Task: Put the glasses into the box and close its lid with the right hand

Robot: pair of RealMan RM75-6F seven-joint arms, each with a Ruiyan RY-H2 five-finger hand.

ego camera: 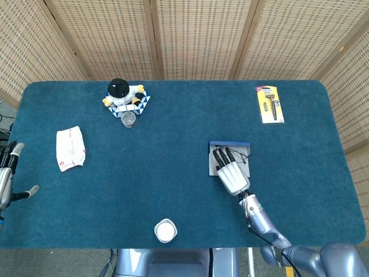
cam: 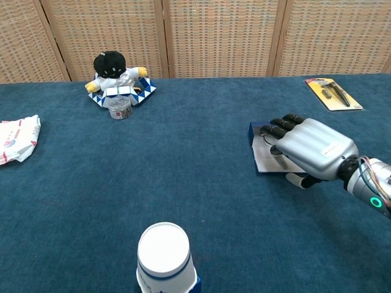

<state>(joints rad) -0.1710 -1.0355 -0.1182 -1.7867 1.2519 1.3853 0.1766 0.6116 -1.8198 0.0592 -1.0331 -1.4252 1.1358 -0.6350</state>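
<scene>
Fingers (cam: pixel 282 126) of the right hand (ego camera: pixel 233 172) lay extended, side by side and slightly spread, over the open box (ego camera: pixel 213 163); thumb tucked underneath in the chest view. Couldn't tell whether they held anything. Palm faced down, back of the hand up, fingertips near the box's far blue wall.

Glasses (ego camera: pixel 244 160) sat inside the box, mostly hidden under the fingers; only thin dark frame bits showed beside the hand. Lid not shut: the pale interior was still exposed on the left side of the hand.

Left hand (ego camera: pixel 7 173) sat at the table's left edge, well apart from everything, fingers apart and holding nothing.

Rest of the table: plush toy (cam: pixel 114 76) on a patterned mat at far left-centre, small jar (cam: pixel 120 107) just in front of it, white packet (ego camera: pixel 70 149) on the left, razor pack (ego camera: pixel 269 104) at far right, white cup (cam: pixel 164 253) at the near edge.
</scene>
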